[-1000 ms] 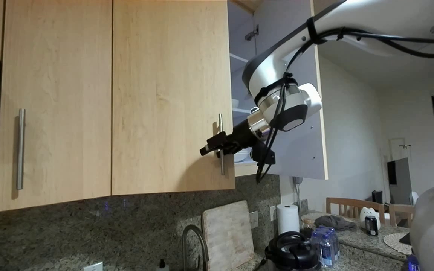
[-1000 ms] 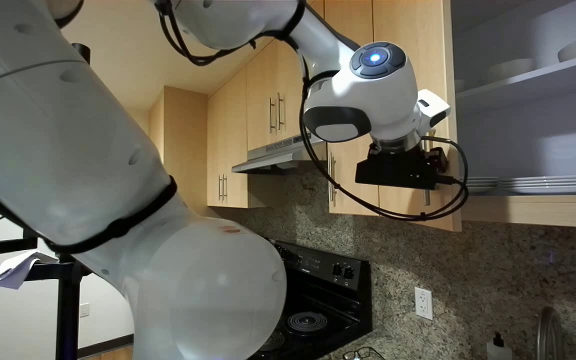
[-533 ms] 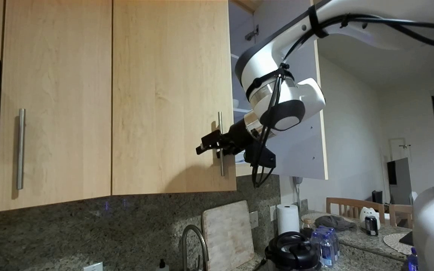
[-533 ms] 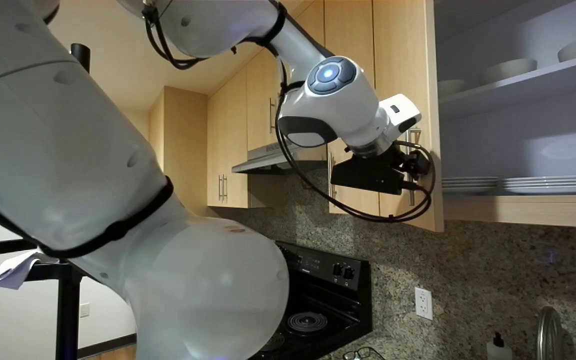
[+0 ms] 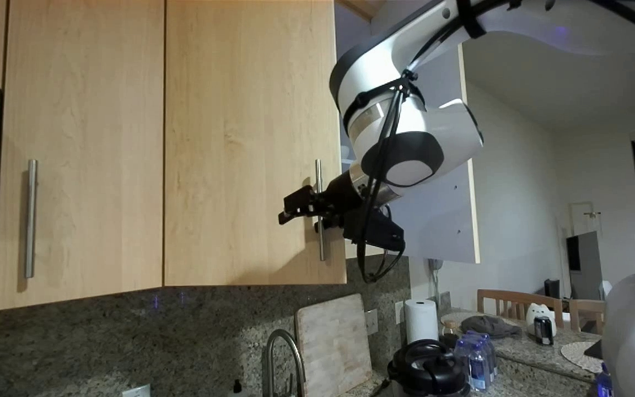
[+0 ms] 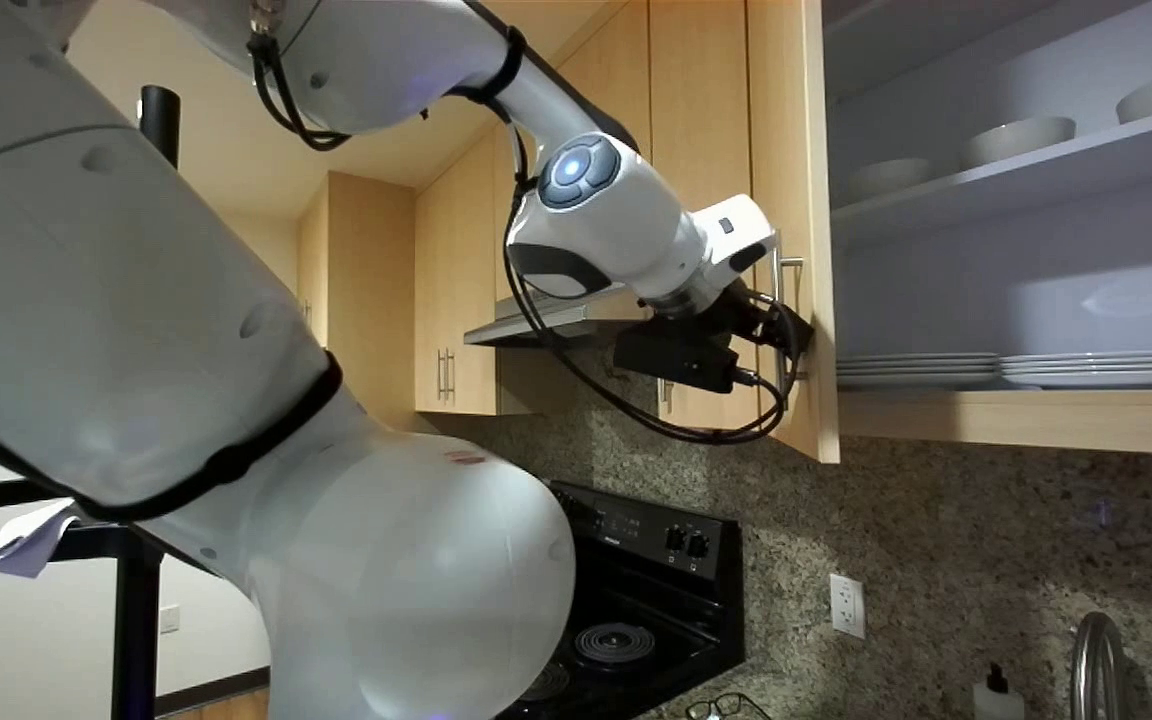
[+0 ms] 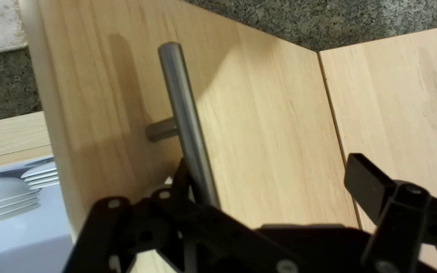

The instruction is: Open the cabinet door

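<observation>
The cabinet door [image 5: 240, 138] is a tall birch panel standing partly open; its free edge stands out from the cabinet in an exterior view [image 6: 816, 200]. Its silver bar handle [image 5: 318, 173] also shows in the wrist view [image 7: 186, 102]. My gripper [image 5: 300, 220] is at the handle's middle to lower part. In the wrist view the gripper [image 7: 271, 176] is open with its jaws wide apart. One finger is hooked behind the bar, between bar and door; the other finger [image 7: 370, 185] stands free in front of the door face. The hooked fingertip is partly hidden by the bar.
A matching wood door [image 5: 86, 110] is shut beside it. A pale white-grey door panel [image 5: 439, 231] stands open behind the arm. Bowls [image 6: 1018, 140] and plates [image 6: 1106, 370] sit on the cabinet shelves. A range hood [image 6: 536, 325] is beyond. A faucet [image 5: 287, 336] and cutting board [image 5: 334, 342] are below.
The door has swung further open, its free edge moving out from the cabinet and uncovering more shelf. My gripper and arm have moved along with the handle. The jaws stay open.
</observation>
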Controlling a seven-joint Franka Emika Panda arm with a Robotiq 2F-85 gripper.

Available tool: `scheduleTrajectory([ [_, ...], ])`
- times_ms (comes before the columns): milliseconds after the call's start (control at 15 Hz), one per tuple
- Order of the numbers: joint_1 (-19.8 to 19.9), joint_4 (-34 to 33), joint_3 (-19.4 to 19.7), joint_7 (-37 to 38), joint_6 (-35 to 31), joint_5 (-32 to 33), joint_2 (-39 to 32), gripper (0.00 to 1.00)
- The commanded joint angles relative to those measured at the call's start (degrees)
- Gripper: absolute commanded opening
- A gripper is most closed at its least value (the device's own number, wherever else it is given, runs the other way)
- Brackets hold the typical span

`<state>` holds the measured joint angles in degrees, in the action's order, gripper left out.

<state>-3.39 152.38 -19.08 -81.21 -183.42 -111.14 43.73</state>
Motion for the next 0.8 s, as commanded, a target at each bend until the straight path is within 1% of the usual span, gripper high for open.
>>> scheduleTrajectory([
  [0, 1.31, -1.75, -7.64, 1.89, 4.24, -7.32, -3.88, 1.00],
  [400, 10.46, -4.37, -19.20, 2.72, 3.01, -14.18, -3.11, 1.00],
  [733, 19.93, -7.19, -29.58, 3.13, 1.31, -18.68, -1.93, 1.00],
])
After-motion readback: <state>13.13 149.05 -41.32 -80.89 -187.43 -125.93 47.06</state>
